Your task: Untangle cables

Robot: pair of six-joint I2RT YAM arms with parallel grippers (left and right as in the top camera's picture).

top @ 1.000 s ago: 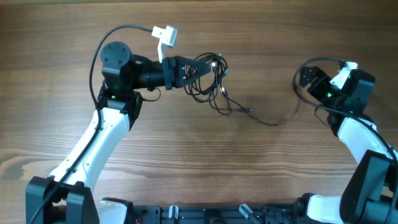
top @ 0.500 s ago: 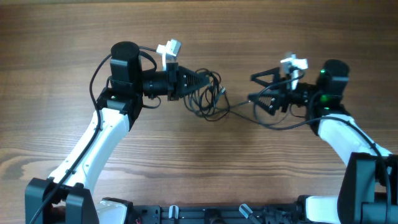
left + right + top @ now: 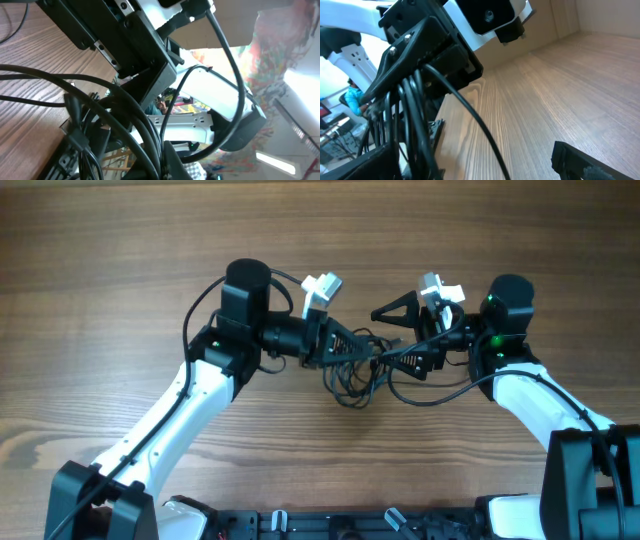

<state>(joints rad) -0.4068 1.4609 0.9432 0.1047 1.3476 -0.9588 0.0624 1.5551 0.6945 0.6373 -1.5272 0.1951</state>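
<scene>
Our left pincer [image 3: 362,350] is pinching the cables [image 3: 350,380], a tangle near the middle of the tabletop [image 3: 120,260]. Our right pincer [image 3: 382,340] stands spread wide beside them, gripping nothing. We judge the untangling barely begun, with no strand yet pulled free.

Even bright overhead light, wrist views mostly sharp, backgrounds blown out
</scene>
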